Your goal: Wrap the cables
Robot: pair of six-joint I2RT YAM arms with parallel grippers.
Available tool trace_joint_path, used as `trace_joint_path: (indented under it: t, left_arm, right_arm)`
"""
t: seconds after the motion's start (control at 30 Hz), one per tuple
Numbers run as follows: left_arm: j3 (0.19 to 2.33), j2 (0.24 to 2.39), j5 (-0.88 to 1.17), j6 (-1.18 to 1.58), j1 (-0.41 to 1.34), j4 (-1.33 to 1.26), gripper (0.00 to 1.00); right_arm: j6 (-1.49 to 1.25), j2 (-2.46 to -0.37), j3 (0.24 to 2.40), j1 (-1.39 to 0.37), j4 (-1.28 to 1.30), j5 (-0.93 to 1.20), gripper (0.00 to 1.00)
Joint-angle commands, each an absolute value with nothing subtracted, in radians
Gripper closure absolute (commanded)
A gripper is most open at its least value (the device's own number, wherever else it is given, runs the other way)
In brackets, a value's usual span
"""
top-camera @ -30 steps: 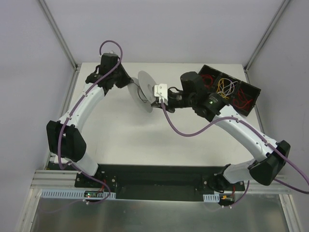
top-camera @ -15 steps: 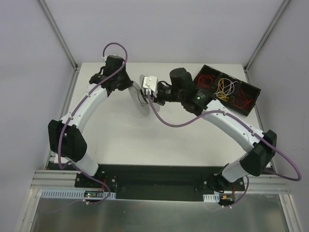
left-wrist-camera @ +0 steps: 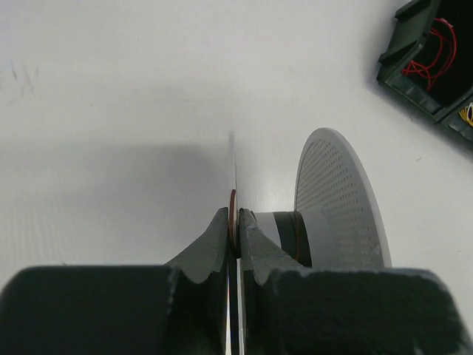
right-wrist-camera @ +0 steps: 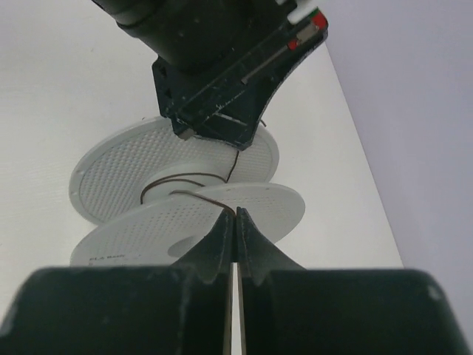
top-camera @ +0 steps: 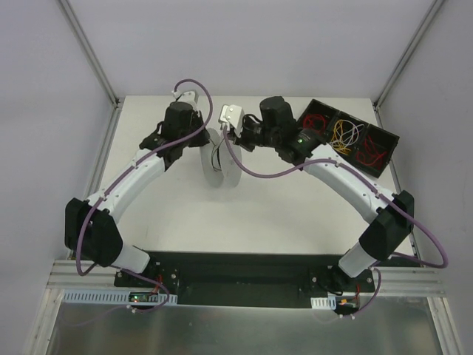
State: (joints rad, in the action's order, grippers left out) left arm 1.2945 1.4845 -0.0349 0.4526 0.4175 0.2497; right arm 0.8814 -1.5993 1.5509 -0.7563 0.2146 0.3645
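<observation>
A pale grey spool (top-camera: 219, 164) is held up on edge over the back middle of the table. My left gripper (top-camera: 201, 140) is shut on the rim of one flange, seen edge-on between the jaws in the left wrist view (left-wrist-camera: 235, 225). The other, perforated flange (left-wrist-camera: 340, 200) stands to the right, with dark windings on the hub (left-wrist-camera: 284, 233). My right gripper (top-camera: 224, 132) reaches over the spool from the right. In the right wrist view it (right-wrist-camera: 236, 216) is shut on the thin dark cable (right-wrist-camera: 200, 197), which curves from the hub to the fingertips. The left gripper's body (right-wrist-camera: 222, 74) looms above the spool.
A black compartmented box (top-camera: 347, 137) holding red and yellow wires sits at the back right; its corner shows in the left wrist view (left-wrist-camera: 432, 66). Thick purple hoses run along both arms. The enclosure walls stand close behind and beside the table.
My right gripper has swung left and toward the back, over the spool. My left arm has shifted slightly toward the front with the spool, which has turned.
</observation>
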Motion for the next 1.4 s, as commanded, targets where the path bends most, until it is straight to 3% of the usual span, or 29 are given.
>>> trace_joint_path:
  t: [0.0, 0.23, 0.57, 1.1, 1.37]
  left_arm:
    - [1.200, 1.381, -0.061, 0.229, 0.449, 0.003, 1.00]
    - [1.102, 1.347, -0.066, -0.078, 0.511, -0.219, 1.00]
    - [0.979, 1.310, -0.002, -0.275, 0.531, -0.437, 1.00]
    - [0.766, 1.273, 0.216, -0.765, 0.581, -0.804, 1.00]
    - [0.746, 1.370, 0.354, -0.995, 0.581, -0.946, 1.00]
  right_arm:
    - [0.847, -1.583, 1.626, -0.729, 0.253, 0.426, 1.00]
    - [0.691, -1.577, 1.680, -0.718, 0.340, 0.528, 1.00]
    - [0.396, -1.624, 1.713, -0.635, 0.371, 0.540, 1.00]
    - [0.045, -1.686, 1.707, -0.529, 0.367, 0.594, 1.00]
    - [-0.142, -1.750, 1.621, -0.463, 0.149, 0.588, 1.00]
